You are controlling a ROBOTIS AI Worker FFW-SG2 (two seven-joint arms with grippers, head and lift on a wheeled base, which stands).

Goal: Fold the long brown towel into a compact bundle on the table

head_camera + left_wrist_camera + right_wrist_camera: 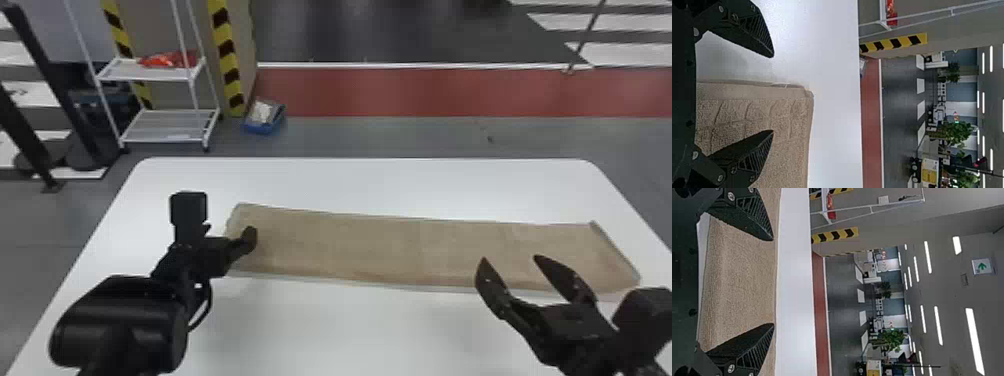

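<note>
Right end effector (511, 259) open, bin (258, 129) loaded

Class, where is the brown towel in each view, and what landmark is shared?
Head view: brown towel, lengthwise on the white table.
Left wrist view: towel beyond one finger of the left gripper.
Right wrist view: towel beyond the right gripper, across its opening.
Shared: red floor strip.

The towel (400, 250) is sandy brown (cardboard-like, really), the table (360, 185) white, the left gripper (248, 238) and right gripper (510, 259) black. Beyond the table's far edge runs a brick-red floor strip (450, 92); past the far left corner, column guards (230, 62) wear yellow-and-black stripes.
</note>
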